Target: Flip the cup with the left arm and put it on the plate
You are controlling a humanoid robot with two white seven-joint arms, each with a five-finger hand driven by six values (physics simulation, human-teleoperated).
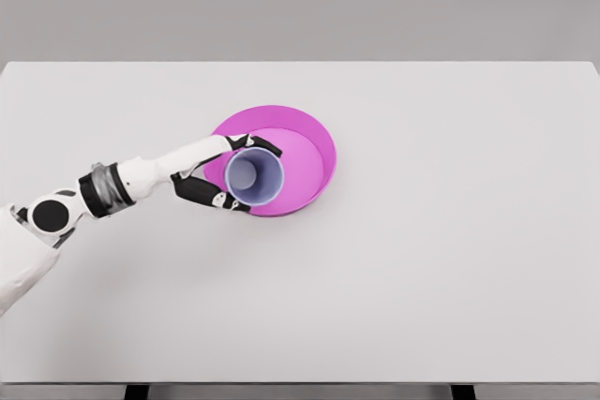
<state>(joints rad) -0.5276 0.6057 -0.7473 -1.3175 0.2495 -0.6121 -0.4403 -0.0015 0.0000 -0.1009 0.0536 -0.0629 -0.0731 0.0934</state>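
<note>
White table (422, 278) under a grey wall. From lower left my left hand (217, 178) reaches to mid-frame, fingers wrapped around the lavender cup (253, 177), mouth up, over the magenta plate (314, 152)'s left rim. Letting go here, off-centre, could tip it off the rim.

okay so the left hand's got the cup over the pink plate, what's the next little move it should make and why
Probably keep hold and move the cup right, toward the plate's centre, before releasing. The cup already shows its open mouth facing up and is held off-centre, over the plate's left rim, with the fingers wrapped around its sides. Whether its base touches the plate cannot be told, so a slight lowering before release may be wise.
</note>
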